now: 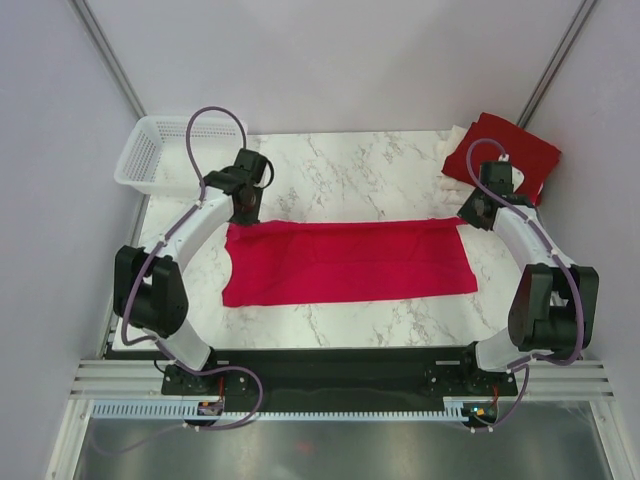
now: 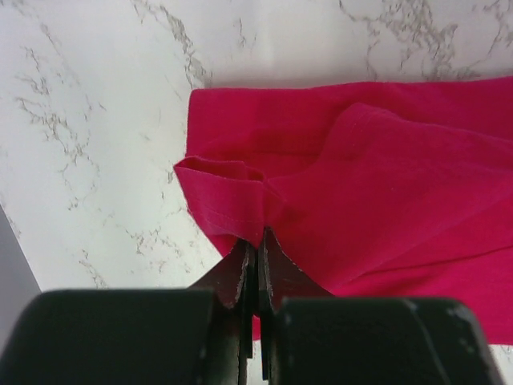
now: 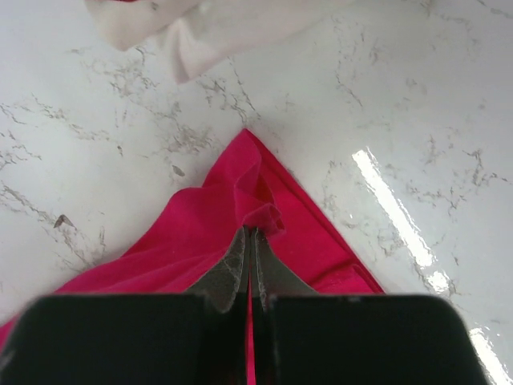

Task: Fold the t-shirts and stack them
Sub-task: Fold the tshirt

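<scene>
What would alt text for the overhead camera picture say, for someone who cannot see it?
A crimson t-shirt lies flat in a long band across a marble table, its two far corners pinched by the left gripper and right gripper. A white mesh basket sits far left; a darker red shirt far right.

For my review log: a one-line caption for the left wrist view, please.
Left end effector shut on a bunched corner of the crimson t-shirt spread over the marble table.

One crimson t-shirt (image 1: 345,262), one dark red t-shirt (image 1: 512,148), one white t-shirt (image 1: 456,136), one basket (image 1: 138,158).
</scene>
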`<state>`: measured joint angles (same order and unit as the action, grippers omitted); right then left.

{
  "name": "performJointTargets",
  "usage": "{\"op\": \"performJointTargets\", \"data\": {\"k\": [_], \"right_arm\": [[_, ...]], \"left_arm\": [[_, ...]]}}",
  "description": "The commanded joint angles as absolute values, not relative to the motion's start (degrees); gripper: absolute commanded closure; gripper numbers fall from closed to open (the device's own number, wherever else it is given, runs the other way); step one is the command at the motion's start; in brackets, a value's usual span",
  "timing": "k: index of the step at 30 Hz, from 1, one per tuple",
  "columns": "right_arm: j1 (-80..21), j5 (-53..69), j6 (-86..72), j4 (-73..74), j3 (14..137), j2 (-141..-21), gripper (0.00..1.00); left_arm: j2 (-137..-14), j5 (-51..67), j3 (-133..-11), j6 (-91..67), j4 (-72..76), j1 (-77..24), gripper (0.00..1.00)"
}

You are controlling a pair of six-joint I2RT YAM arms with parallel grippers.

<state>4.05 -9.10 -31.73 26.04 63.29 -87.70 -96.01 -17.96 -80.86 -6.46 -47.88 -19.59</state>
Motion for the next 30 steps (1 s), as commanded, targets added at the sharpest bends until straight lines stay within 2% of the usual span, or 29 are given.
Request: {"op": "performJointTargets", "data": {"k": [1, 14, 16, 17, 18, 19, 20, 23, 30], "right_arm": [[5.1, -10.0, -31.8, 24.3, 61.3, -85.5, 1.0], [5.2, -11.2, -31.7, 24.1, 56.2, -85.0, 1.0], [5.3, -12.5, -32.2, 24.3, 55.0, -85.1, 1.0], [5.3, -12.9, -32.6, 24.8, 54.7, -85.3, 0.96], [5.4, -13.2, -33.1, 25.0, 54.4, -85.5, 0.77], [5.4, -13.6, -33.2, 25.1, 53.9, -86.0, 0.24], [5.4, -14.1, -33.5, 25.3, 53.9, -86.4, 0.04], [5.5, -15.6, -33.8, 25.6, 54.5, -86.4, 0.02], [2.4, -12.6, -33.0, 24.3, 56.5, -82.3, 0.02]], "left_arm": [[-91.1, -19.0, -77.4, -8.9, -47.5, -19.9, 0.98], [-84.4, -15.4, -65.8, -13.1, -48.9, -22.9, 0.98], [-83.1, -12.6, -63.7, -14.8, -51.4, -23.0, 0.92], [-82.8, -11.9, -62.9, -15.4, -52.2, -23.0, 0.78], [-82.4, -11.6, -62.3, -16.5, -53.1, -23.1, 0.69], [-81.5, -11.6, -61.5, -17.0, -54.4, -23.0, 0.55], [-80.8, -11.6, -61.2, -17.2, -54.7, -23.1, 0.15], [-77.5, -11.2, -61.3, -18.4, -54.9, -23.0, 0.0], [-74.1, -8.2, -59.0, -24.3, -48.1, -23.0, 0.0]]}}
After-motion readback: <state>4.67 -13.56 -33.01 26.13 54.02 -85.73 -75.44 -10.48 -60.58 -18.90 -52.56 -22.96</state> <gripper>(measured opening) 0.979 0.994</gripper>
